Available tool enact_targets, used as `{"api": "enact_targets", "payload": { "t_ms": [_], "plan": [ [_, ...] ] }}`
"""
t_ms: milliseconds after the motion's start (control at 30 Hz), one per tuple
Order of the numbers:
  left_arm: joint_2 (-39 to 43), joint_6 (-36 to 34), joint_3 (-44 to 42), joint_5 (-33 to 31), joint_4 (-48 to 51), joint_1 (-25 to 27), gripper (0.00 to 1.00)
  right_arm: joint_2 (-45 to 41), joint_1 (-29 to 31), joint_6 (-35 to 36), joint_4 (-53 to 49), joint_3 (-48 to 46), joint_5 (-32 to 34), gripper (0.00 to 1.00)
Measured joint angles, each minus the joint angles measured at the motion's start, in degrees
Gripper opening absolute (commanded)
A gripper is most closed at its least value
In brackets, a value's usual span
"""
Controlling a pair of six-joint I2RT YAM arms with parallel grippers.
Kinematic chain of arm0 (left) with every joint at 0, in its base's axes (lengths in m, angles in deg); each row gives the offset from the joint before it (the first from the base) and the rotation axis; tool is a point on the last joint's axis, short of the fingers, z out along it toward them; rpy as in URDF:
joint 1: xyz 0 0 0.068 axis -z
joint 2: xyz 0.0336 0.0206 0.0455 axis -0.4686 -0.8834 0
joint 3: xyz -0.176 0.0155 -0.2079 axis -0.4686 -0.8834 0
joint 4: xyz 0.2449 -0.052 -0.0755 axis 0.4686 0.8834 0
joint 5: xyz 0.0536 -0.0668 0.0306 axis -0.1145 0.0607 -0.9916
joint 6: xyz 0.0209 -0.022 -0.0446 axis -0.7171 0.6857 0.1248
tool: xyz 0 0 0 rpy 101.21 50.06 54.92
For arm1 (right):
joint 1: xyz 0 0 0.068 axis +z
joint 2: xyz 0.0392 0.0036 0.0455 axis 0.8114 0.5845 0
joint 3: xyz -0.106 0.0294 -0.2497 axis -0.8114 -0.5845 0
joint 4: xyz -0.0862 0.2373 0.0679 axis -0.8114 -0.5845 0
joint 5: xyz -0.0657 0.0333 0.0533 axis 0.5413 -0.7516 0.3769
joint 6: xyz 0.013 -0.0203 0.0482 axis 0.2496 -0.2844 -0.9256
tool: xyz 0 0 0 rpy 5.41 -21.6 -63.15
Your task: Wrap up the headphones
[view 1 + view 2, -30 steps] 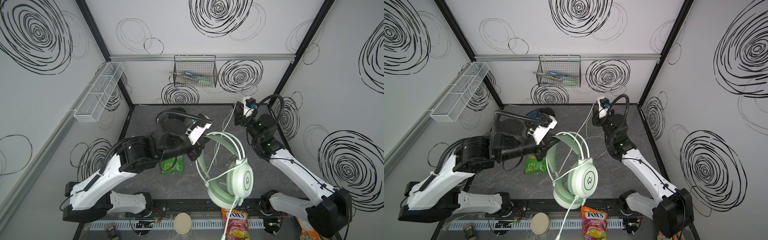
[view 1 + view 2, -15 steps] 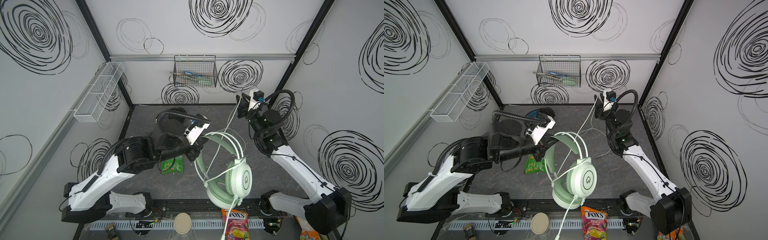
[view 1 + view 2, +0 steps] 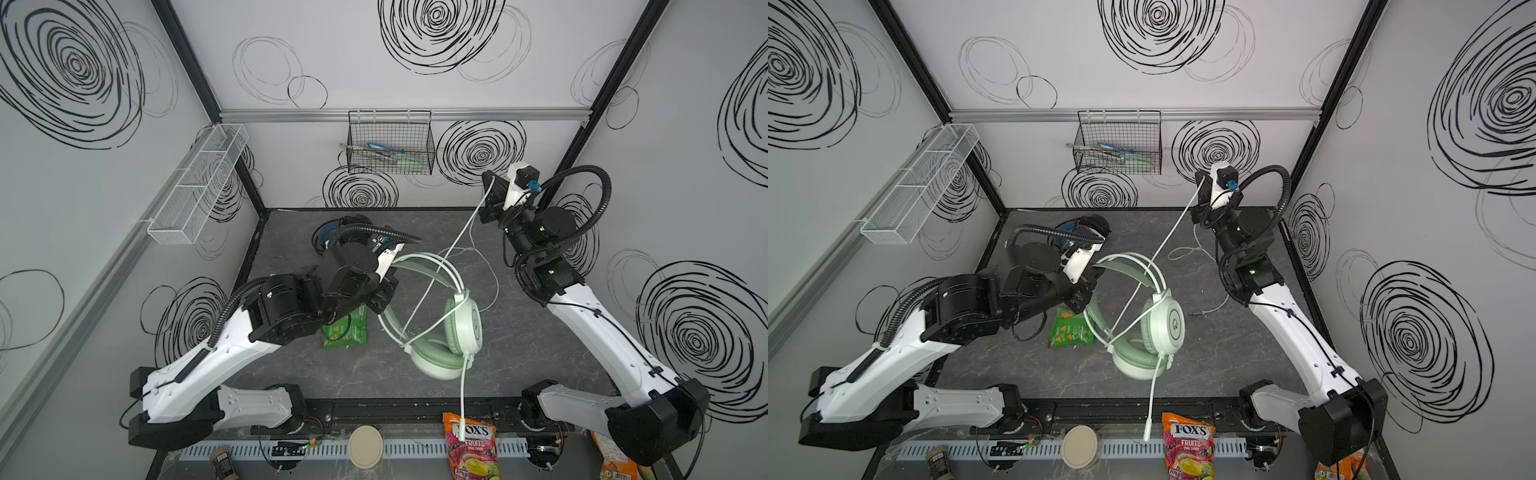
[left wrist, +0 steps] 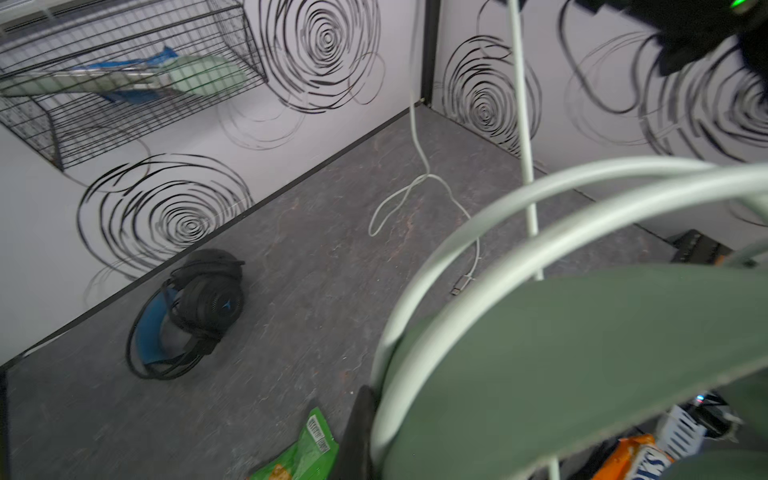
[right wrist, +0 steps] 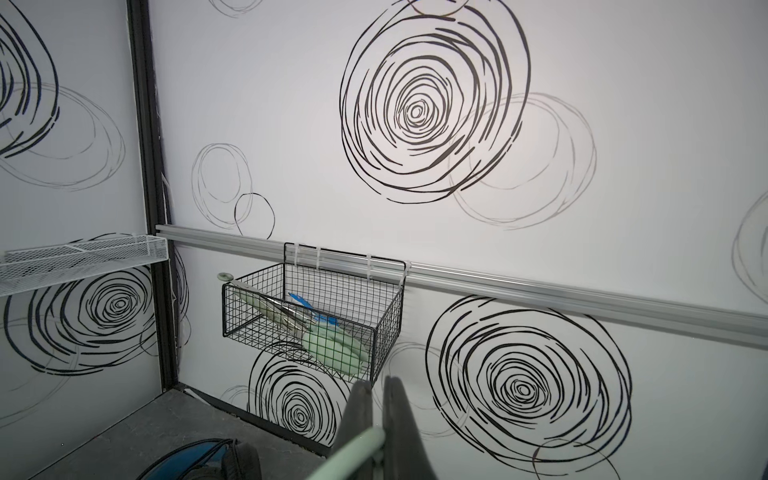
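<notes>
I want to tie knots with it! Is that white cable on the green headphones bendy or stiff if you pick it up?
Probably floppy: the cable runs straight only where the right gripper holds it taut from the mint green headphones; its loose end curls on the table. Likely light and thin, so it may slip.

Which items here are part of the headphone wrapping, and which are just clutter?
Job:
- mint green headset, gripped by the left pincer
- pale cable, gripped by the right pincer
- black headset

Lying about:
- green snack packet
- Fox's Fruits candy bag
- orange snack bag
- round beige lid
- black wire basket
- white mesh shelf
</notes>
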Motion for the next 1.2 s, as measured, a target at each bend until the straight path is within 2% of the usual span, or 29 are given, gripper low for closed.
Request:
{"api": "enact_targets", "payload": {
  "t_ms": [300, 433, 667, 900, 1200],
  "plan": [
    [-7.7, 1.5, -1.2, -21.6, 1.0, -1.6, 0.0, -2.6, 9.5, 12.3, -5.3, 0.5, 7.3, 0.05],
    [-11.8, 0.9, -1.6, -28.4, -0.8, -2.6, 0.0, -3.4, 14.5, 18.1, -6.4, 0.5, 11.5, 0.05],
    [-13.6, -0.5, -3.6, -33.2, -8.0, -7.6, 0.0, -4.9, 19.6, 22.2, -9.6, 0.9, 17.7, 0.05],
    [-15.7, -0.2, -4.4, -34.2, -17.7, -12.9, 0.0, -8.1, 31.3, 26.0, -12.9, 0.9, 27.0, 0.05],
    [-18.7, -9.3, -3.5, -37.9, -30.7, -13.9, 0.0, -11.9, 40.3, 29.2, -15.4, -0.6, 38.4, 0.04]
  ]
}}
